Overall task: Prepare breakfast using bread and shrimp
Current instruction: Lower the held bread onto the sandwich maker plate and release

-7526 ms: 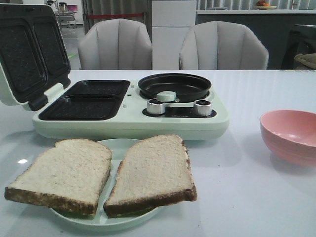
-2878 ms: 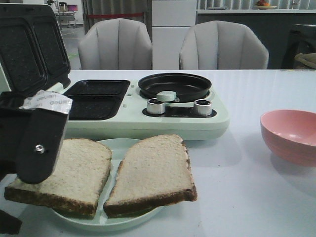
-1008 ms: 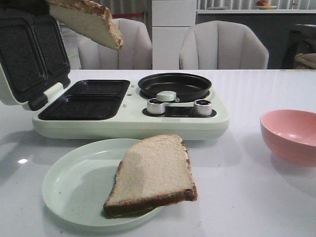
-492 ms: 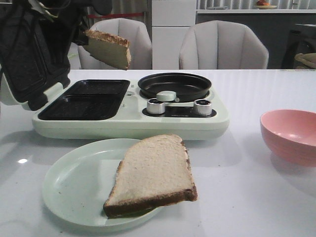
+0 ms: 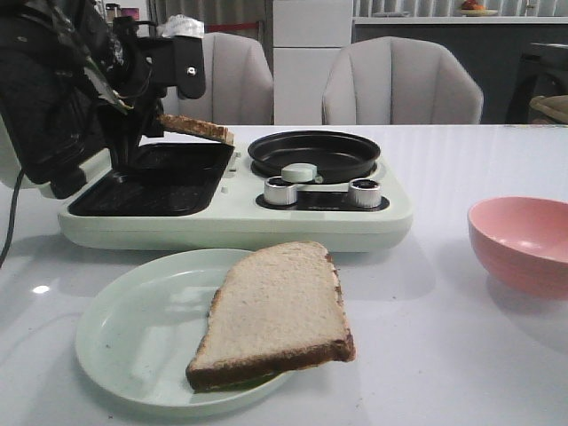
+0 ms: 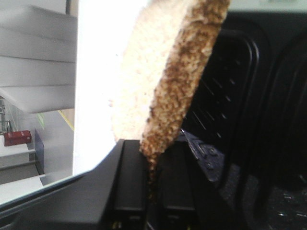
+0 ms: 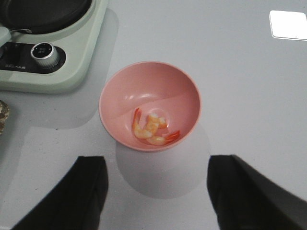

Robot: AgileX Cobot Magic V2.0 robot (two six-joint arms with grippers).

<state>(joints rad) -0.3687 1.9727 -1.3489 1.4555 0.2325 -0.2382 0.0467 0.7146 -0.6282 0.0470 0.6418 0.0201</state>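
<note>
We see our left fingers (image 6: 144,191) pinching one slice of bread (image 5: 197,130) by its brown crust. The slice hangs flat over the back black tray (image 5: 177,158) of the pale green cooker (image 5: 266,217), just above it. We cannot tell if it touches the tray. The cooker lid (image 5: 44,98) stands open behind our left arm. A round black pan (image 5: 313,153) sits on the right part of the cooker, with two silver knobs (image 5: 280,191) in front of it.

The other slice of bread (image 5: 277,312) lies on the right half of a light green plate (image 5: 133,337), near the front of the white desk (image 5: 444,355).

Our right fingers (image 7: 156,191) are spread wide with nothing in them. They hover short of the pink bowl (image 7: 149,106), which sits on the desk to the right of the cooker. The shrimp (image 7: 152,127) lie curled at the bottom of the bowl, pale orange with red tails.
</note>
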